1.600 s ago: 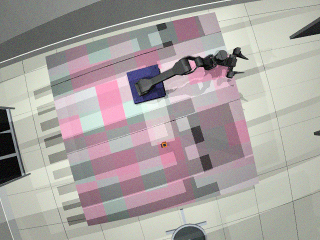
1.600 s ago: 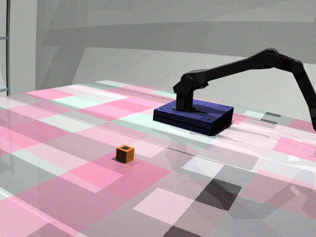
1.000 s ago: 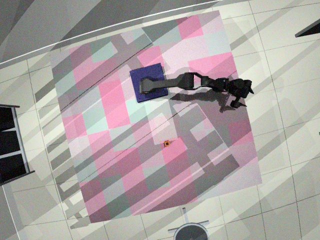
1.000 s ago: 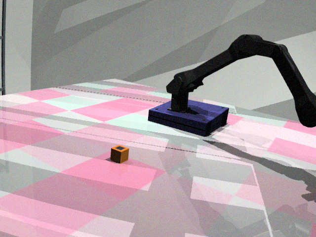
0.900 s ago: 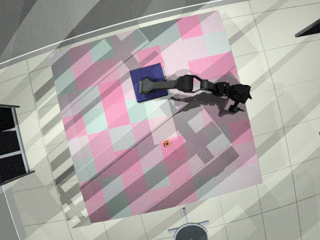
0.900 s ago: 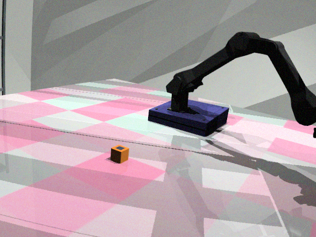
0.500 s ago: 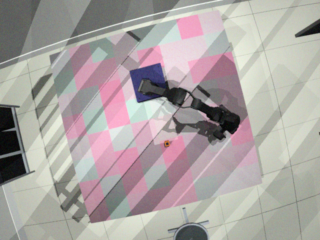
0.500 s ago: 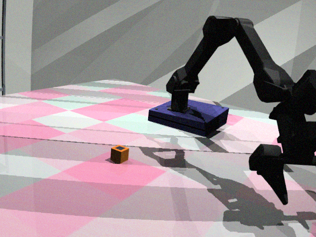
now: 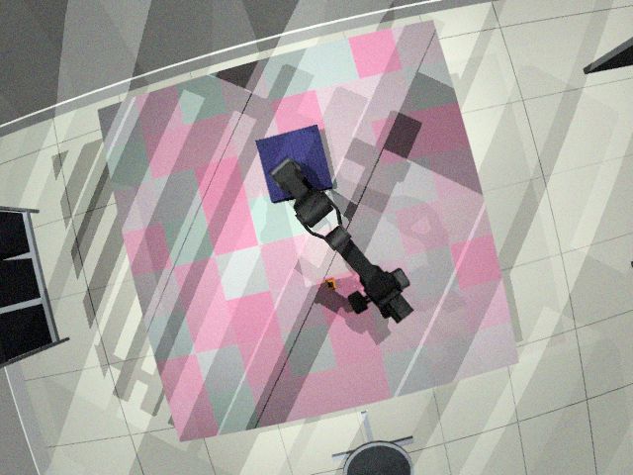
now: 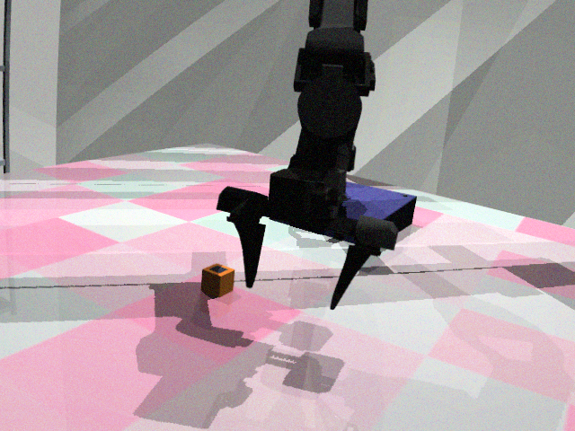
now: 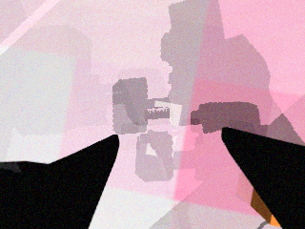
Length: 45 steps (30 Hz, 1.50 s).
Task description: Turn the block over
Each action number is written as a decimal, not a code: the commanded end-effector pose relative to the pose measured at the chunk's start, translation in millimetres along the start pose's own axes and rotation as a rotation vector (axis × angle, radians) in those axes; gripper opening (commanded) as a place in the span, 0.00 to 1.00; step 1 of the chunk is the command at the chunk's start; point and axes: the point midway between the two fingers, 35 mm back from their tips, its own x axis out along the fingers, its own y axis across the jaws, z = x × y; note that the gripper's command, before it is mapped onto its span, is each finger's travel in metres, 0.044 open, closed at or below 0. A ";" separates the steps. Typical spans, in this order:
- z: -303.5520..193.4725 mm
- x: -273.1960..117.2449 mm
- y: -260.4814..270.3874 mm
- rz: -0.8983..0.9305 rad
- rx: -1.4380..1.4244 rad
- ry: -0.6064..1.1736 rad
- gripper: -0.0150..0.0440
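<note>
Now wide open beside the block

Right, the block (image 9: 330,284) (image 10: 217,280) (image 11: 265,208), small and orange, is our landmark, and it sits upright on the patchwork table top (image 9: 245,270) (image 10: 92,241) (image 11: 91,143). Its dark square mark faces up, so the turn is still to be done! Just beside it comes the gripper (image 9: 379,312) (image 10: 291,297) (image 11: 169,135), above the table, pointing down, and its fingers stand wide apart with nothing between them. In the exterior view the block lies to the left of both fingertips, outside the gap, and neither finger appears to touch it. Over to the wrist view, and there's only a sliver of the block, low on the right, partly hidden behind one black finger.

And the arm (image 9: 357,260) (image 10: 330,106)? It reaches across from the blue base (image 9: 309,141) (image 10: 394,198), which stands well apart from the block, beyond it in the exterior view. Containers, then: none can be made out near the block, which rests directly on the table top. A shadow falls right beside the block, spreading over the pink patches in front of it.
</note>
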 end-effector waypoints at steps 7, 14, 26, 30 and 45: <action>-68.1 -58.4 -125.9 -0.024 0.251 0.328 1.00; -75.7 -35.7 -125.0 -0.024 0.251 0.329 1.00; -85.1 -11.0 -123.6 -0.024 0.251 0.329 1.00; -86.7 -5.7 -123.5 -0.024 0.251 0.329 1.00; -94.9 17.5 -123.1 -0.024 0.251 0.329 1.00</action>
